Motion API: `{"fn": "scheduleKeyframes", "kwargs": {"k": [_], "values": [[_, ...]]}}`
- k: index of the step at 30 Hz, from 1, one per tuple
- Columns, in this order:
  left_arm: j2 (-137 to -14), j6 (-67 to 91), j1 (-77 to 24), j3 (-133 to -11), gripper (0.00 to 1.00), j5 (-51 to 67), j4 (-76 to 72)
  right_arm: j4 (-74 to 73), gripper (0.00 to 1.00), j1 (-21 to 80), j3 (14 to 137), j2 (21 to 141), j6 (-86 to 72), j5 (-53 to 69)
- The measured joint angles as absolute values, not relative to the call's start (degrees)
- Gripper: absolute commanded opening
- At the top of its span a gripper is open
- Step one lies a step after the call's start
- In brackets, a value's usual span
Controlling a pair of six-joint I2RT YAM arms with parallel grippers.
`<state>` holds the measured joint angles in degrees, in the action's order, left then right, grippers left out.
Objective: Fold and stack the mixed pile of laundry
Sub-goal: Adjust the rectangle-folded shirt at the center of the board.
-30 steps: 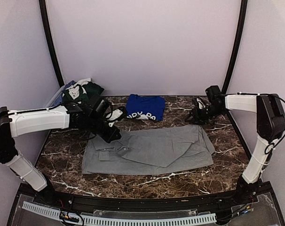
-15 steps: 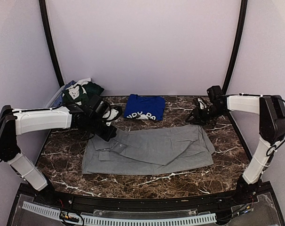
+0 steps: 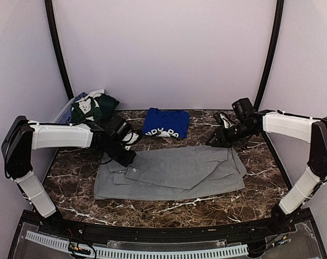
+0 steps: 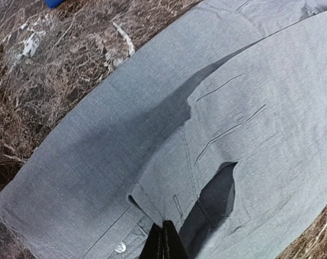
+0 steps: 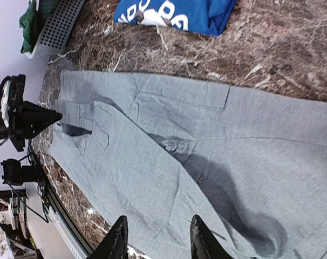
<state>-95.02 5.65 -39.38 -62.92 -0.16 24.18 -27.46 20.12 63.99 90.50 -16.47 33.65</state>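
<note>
Marble table [image 3: 72, 178]: left claw [image 4: 163, 243] clenched on grey polo [image 3: 174, 172]; your released right claw [image 5: 158, 236] has arrived above its edge, so folding can start.

T-shirt [image 3: 166, 123] behind polo [image 3: 174, 172]; garments [image 3: 93, 106] apparently in basket [image 3: 63, 111].

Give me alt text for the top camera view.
A light-grey polo shirt lies spread on a dark marble table, the left gripper at a sleeve cuff, the right gripper near its far right corner. A folded blue T-shirt lies behind.
</note>
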Motion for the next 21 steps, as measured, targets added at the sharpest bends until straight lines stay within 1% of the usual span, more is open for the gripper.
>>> {"fn": "scheduleKeyframes", "kwargs": {"k": [5,10,15,21], "values": [[-97.1,6.5,-39.2,-63.4,0.00,-1.8,25.7,-28.4,0.36,23.0,62.4,90.7,-16.5,32.5],[-94.1,7.1,-37.5,-63.4,0.00,-2.4,26.0,-29.1,0.37,23.2,62.5,90.8,-16.4,30.2],[-89.6,7.4,-33.4,-63.4,0.00,-2.3,25.8,-30.2,0.37,23.1,65.0,92.3,-16.1,28.4],[-91.0,7.8,-31.4,-63.4,0.00,-2.2,26.1,-30.3,0.37,23.1,66.9,92.6,-15.7,28.3]]}}
